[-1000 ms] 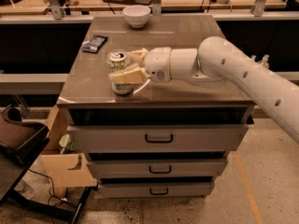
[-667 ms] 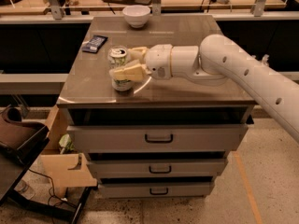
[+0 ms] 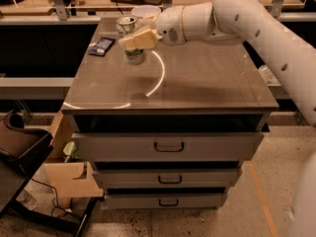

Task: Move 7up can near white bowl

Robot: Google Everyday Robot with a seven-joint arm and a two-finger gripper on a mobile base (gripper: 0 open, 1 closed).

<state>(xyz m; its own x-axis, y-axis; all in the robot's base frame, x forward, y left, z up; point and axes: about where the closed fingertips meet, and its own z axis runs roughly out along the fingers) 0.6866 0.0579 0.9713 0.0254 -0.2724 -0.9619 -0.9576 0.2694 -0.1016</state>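
Note:
The 7up can (image 3: 134,57), pale silver with a silver top, is upright above the left of the cabinet top (image 3: 207,83). My gripper (image 3: 131,34) is shut on the can's middle, with a cream finger (image 3: 139,37) across its front. The can is held clear of the surface. The white bowl (image 3: 144,10) stands at the back edge just behind the can, and the gripper's wrist partly hides it. The white arm reaches in from the right.
A flat dark packet (image 3: 101,46) lies left of the can near the left edge. The cabinet has three drawers (image 3: 169,146) below. A cardboard box (image 3: 69,174) and a dark chair (image 3: 19,147) stand on the floor at the left.
The gripper has carried the can from the front left part of the cabinet top back toward the white bowl. The packet and bowl have not moved.

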